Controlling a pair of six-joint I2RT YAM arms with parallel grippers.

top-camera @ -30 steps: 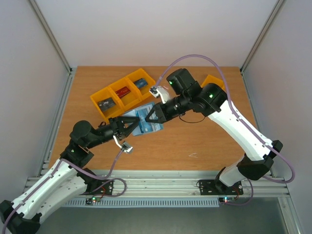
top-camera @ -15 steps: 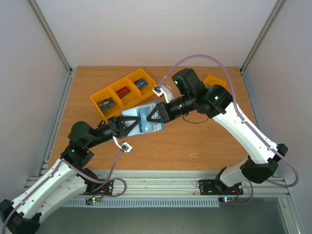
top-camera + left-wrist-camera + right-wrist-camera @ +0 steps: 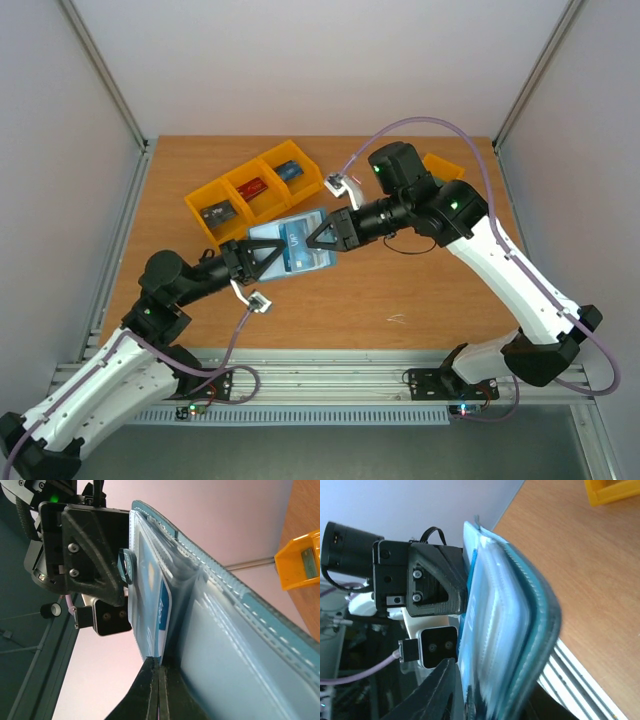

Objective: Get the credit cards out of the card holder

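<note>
Your card holder (image 3: 292, 248) hangs above the bench (image 3: 400, 290) between left claw (image 3: 268, 256) and right claw (image 3: 318, 238), bins (image 3: 250, 195) just behind.

Three orange bins (image 3: 207, 230) in a row on wooden table (image 3: 400, 290)

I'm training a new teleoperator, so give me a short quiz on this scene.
1. True or false: the card holder is folded shut.
2. Which card lies in the middle compartment of the orange bin? A red, B green, C yellow.
3. Fill in: the left gripper is shut on the ____.
Key: 1 false, it is open; 2 A, the red card; 3 card holder.
</note>
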